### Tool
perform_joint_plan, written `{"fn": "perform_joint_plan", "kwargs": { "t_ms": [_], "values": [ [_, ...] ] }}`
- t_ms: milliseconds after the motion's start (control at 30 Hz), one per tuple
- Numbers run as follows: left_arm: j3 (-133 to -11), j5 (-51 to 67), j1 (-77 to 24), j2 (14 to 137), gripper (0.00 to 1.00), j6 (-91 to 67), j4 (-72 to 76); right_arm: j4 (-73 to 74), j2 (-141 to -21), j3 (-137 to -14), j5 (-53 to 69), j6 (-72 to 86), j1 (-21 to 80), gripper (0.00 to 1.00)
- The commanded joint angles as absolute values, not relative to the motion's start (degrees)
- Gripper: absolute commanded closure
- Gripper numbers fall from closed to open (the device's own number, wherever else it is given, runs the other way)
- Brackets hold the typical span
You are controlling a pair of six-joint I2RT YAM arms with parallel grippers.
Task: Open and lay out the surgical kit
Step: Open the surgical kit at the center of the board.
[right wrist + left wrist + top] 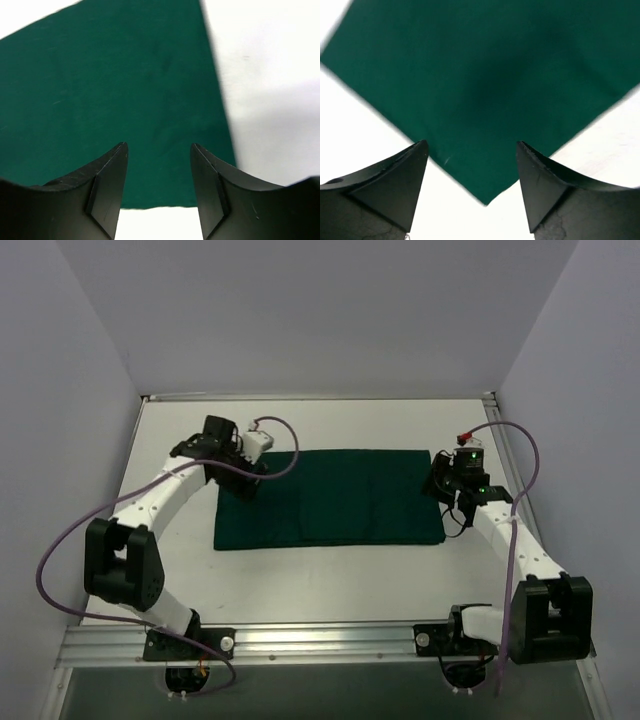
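L gripper [471, 146]: jaws apart, nothing btwn them, a corner of the green cloth [325, 498] just below & ahead of the tips. R gripper [158, 146]: jaws also apart, empty, cloth spread flat under it & off to its left, bare white table [330, 580] to its right.

White table [330, 580] ahead of me, with an aluminium rail [330, 638] along its near edge. One thing lies directly on it: the dark green cloth drape [330, 498], spread flat as a rectangle. Its long sides run parallel to the near and far edges, about midway between left and right edges. White tabletop shows on all four sides of it.
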State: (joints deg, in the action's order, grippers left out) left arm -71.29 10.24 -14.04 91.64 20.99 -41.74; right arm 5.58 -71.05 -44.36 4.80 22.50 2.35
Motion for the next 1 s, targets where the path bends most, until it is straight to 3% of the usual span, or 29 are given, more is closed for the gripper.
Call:
{"fn": "perform_joint_plan", "kwargs": {
  "t_ms": [0, 200, 300, 433, 567, 967],
  "values": [
    [-73.3, 10.3, -27.0, 86.5, 0.20, 27.1, -40.1, 6.7, -66.5, -43.7, 10.4, 23.2, 4.1, 0.51],
    [-67.1, -4.0, -48.4, 89.0, 0.20, 33.2, -32.0, 6.9, -62.8, -40.9, 10.9, 25.0, 6.0, 0.52],
    [-65.7, -10.7, -54.7, 93.3, 0.27, 35.0, -28.8, 6.8, -61.7, -40.1, 11.3, 25.7, 6.7, 0.52],
    [-64.5, -16.2, -58.5, 96.9, 0.31, 35.9, -22.8, 6.4, -60.6, -39.3, 11.4, 26.5, 7.5, 0.53],
    [-65.2, -19.2, -59.1, 99.4, 0.50, 35.9, -20.5, 6.7, -60.2, -38.8, 11.4, 26.5, 7.8, 0.53],
    [-65.0, -18.5, -59.0, 103.1, 0.50, 35.2, -22.7, 6.2, -60.9, -38.8, 11.2, 26.1, 8.0, 0.53]
  ]
}}
